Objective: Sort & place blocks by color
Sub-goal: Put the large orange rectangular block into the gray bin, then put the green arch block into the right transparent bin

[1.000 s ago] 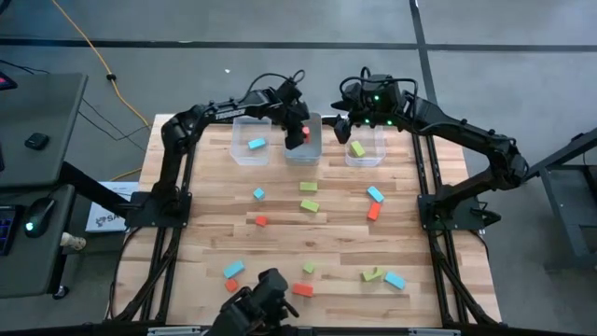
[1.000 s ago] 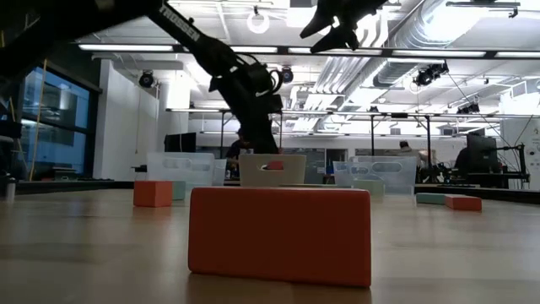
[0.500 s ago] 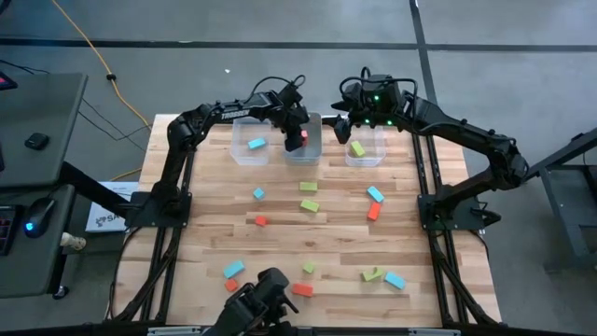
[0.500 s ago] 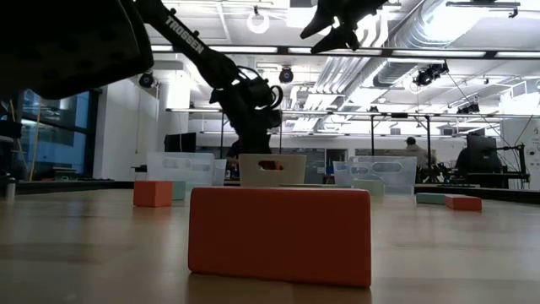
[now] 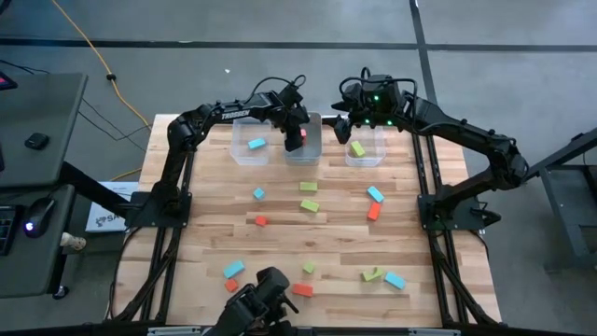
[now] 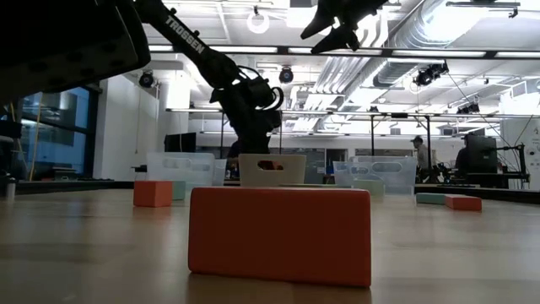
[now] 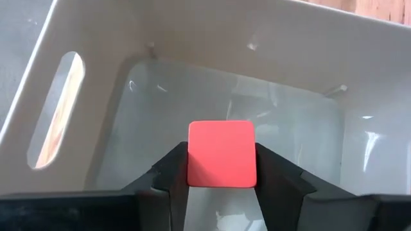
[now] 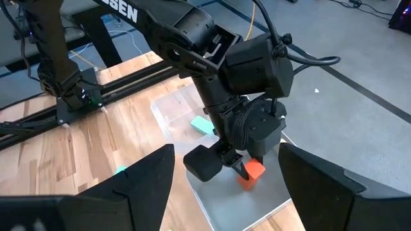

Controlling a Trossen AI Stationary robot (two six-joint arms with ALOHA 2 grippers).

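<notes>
Over the middle bin (image 5: 303,140), at the table's (image 5: 205,233) far edge, the left gripper (image 5: 294,136) is lowered with a red cube (image 7: 221,154) between its fingers (image 7: 172,173): a flat-faced, square, evenly red-orange block with softly rounded corners, seen just above the bin's clear floor. The fingers are seen flanking the cube closely on both sides; whether they are still pressing it cannot be told. From the right wrist view the same cube (image 8: 253,170) is shown at the fingertips, inside the bin (image 8: 218,192). One light blue bar (image 5: 256,144) is lodged in the left bin (image 5: 250,142), one lime green block (image 5: 357,148) in the right bin (image 5: 365,147). Loose blocks are spread over the wood: a small blue cube (image 5: 258,193), green blocks (image 5: 309,187) and (image 5: 310,205), a small red cube (image 5: 261,221), a blue bar (image 5: 375,194) touching a red bar (image 5: 373,211), and near the front edge a blue bar (image 5: 233,269), a red piece (image 5: 231,285), a green cube (image 5: 309,267), a red bar (image 5: 301,289), a green pair (image 5: 372,274) and a blue bar (image 5: 395,279). The right gripper (image 5: 347,119) is held spread wide, empty, beside the right bin. Against the frame one second earlier, the left arm is seen lowered slightly and the cube set lower in the bin; the right arm and loose blocks are unchanged.
</notes>
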